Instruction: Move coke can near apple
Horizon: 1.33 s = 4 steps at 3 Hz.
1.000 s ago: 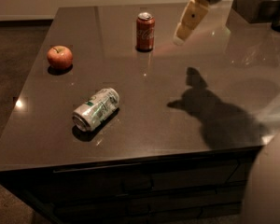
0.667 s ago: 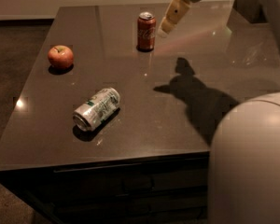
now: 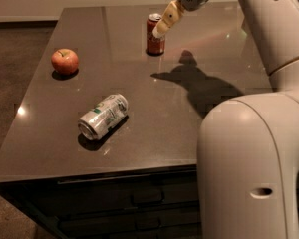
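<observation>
The red coke can (image 3: 154,36) stands upright at the far middle of the dark table (image 3: 139,133). The red apple (image 3: 65,61) sits at the table's left side, well apart from the can. My gripper (image 3: 163,26) hangs from the arm at the top of the view, just above and to the right of the can's top, its tip overlapping the can's upper right edge.
A silver-and-green can (image 3: 103,116) lies on its side in the front left part of the table. My arm's large white body (image 3: 249,163) fills the right foreground and casts a shadow (image 3: 199,83) on the table. Drawers run below the table's front edge.
My gripper has moved left and down towards the coke can's top. The arm's body has swung into the right foreground. The cans and the apple have not moved.
</observation>
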### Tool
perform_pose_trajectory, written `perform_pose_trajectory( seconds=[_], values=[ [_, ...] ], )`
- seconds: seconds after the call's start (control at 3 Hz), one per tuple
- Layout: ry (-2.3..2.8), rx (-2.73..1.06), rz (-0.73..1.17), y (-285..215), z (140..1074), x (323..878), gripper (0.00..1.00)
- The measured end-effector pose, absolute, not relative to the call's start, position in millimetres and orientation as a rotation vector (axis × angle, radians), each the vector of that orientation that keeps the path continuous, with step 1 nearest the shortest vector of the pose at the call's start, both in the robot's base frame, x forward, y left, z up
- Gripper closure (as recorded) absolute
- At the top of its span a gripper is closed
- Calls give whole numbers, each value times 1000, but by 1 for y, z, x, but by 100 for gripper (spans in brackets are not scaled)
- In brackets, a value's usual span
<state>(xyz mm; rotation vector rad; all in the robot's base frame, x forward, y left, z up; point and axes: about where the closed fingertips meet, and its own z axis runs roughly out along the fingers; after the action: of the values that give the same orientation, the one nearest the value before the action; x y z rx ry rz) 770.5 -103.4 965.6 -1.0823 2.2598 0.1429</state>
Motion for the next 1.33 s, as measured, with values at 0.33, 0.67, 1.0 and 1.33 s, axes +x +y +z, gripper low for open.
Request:
perform_pose_trajectory(
  seconds=[0.33,0.67,1.0,1.33],
  values=[
    [2230,-1038,196,-89,952,795,0],
    [2218,-1023,260,-70,937,809,0],
    [2230,-1032,320,-52,924,814,2],
    [2247,-1013,344,-49,917,817,24]
  ],
)
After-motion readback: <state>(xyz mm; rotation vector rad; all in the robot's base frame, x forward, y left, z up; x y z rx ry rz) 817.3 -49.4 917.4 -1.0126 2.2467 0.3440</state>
